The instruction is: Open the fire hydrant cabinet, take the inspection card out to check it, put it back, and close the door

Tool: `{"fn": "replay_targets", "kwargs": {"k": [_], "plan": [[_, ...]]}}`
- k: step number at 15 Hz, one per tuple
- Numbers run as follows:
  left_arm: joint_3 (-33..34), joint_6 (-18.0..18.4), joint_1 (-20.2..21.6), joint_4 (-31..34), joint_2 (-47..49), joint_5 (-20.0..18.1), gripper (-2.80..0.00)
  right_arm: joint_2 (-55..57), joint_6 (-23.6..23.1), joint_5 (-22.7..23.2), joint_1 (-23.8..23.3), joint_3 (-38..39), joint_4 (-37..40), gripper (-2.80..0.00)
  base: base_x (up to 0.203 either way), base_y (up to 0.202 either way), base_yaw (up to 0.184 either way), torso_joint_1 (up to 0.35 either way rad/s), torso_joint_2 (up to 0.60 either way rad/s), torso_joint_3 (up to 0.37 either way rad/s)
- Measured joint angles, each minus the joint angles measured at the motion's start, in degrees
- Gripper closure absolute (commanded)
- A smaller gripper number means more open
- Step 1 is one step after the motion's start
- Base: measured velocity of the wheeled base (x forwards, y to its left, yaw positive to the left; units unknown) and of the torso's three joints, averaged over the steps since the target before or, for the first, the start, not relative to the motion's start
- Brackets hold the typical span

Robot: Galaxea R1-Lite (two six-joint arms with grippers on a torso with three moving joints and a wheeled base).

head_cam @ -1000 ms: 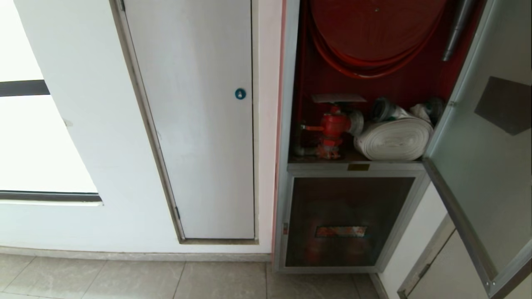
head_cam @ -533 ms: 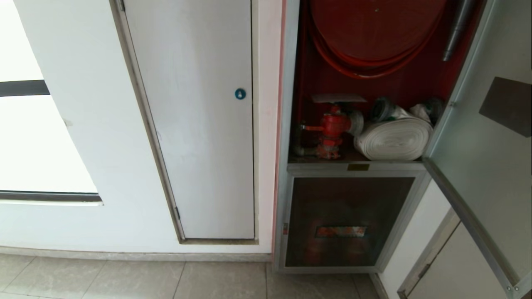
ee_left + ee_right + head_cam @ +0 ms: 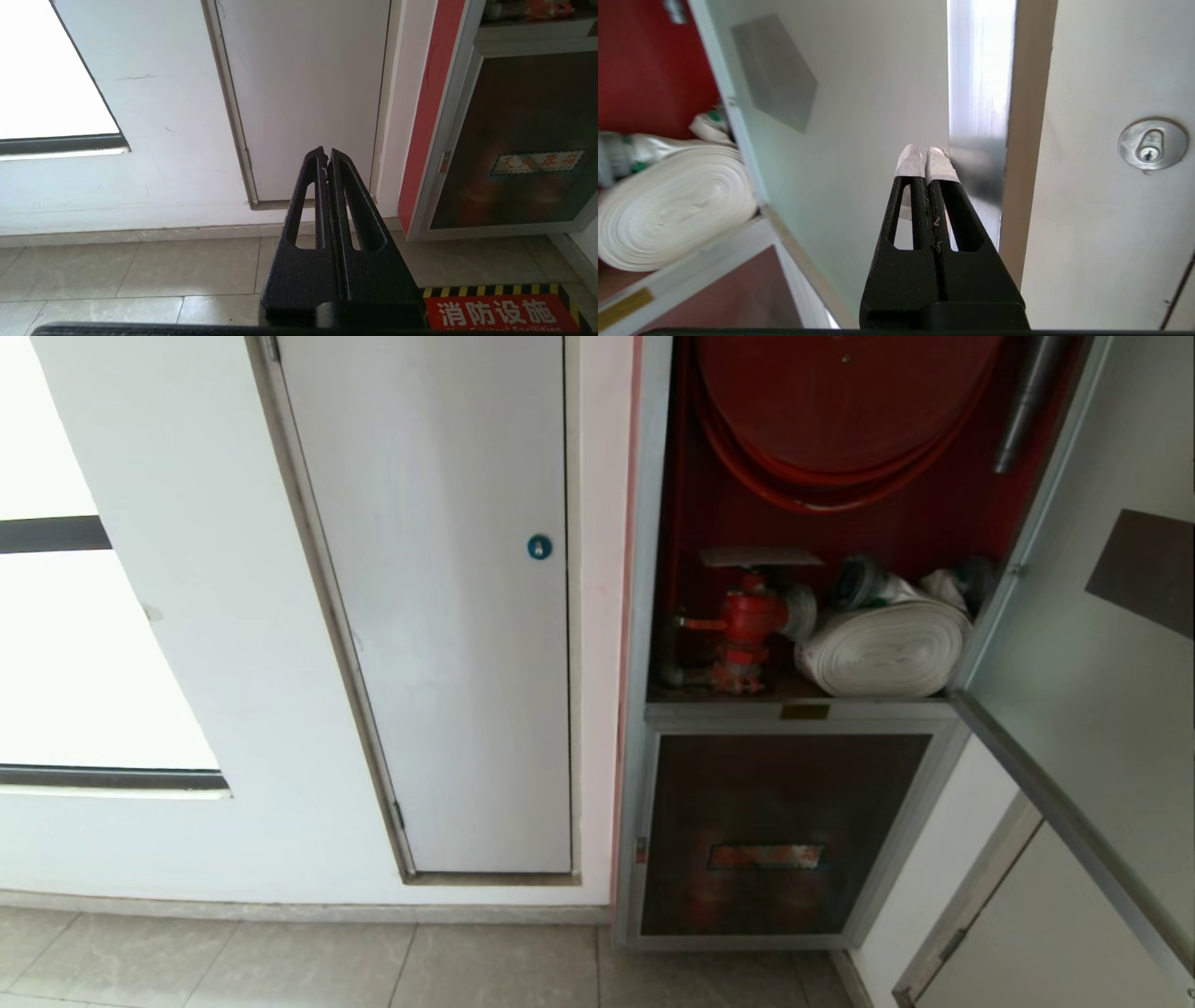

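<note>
Reading 消防设施, one floor sign (image 3: 500, 313) sits lower right; left gripper (image 3: 326, 154) and right gripper (image 3: 925, 151) both clenched, empty.

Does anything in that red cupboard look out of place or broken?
Nothing looks broken. One oddity: a thin pale inspection card lies flat on top of the red valve rather than in a holder. The glass door stands open.
</note>
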Motion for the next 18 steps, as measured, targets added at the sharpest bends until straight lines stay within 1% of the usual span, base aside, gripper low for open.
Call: {"fn": "replay_targets", "kwargs": {"k": [6, 11, 15, 18], "plan": [[0.0, 0.01, 0.0, 0.0, 0.0, 0.0, 0.0, 3.17, 0.73, 2.68, -6.03, -0.38, -0.14, 0.0, 0.0, 0.0, 0.0, 0.0, 0.0, 0.0], [0.0, 0.0, 0.0, 0.0, 0.0, 0.0, 0.0, 5.23, 1.99, 2.99, -8.6, -0.41, -0.22, 0.0, 0.0, 0.0, 0.0, 0.0, 0.0, 0.0], [0.0, 0.02, 0.0, 0.0, 0.0, 0.01, 0.0, 6.85, 2.21, 5.85, -11.85, -0.52, -0.24, 0.0, 0.0, 0.0, 0.0, 0.0, 0.0, 0.0], [0.0, 0.02, 0.0, 0.0, 0.0, 0.0, 0.0, 8.14, 2.23, 6.07, -12.94, -0.65, -0.57, 0.0, 0.0, 0.0, 0.0, 0.0, 0.0, 0.0]]}}
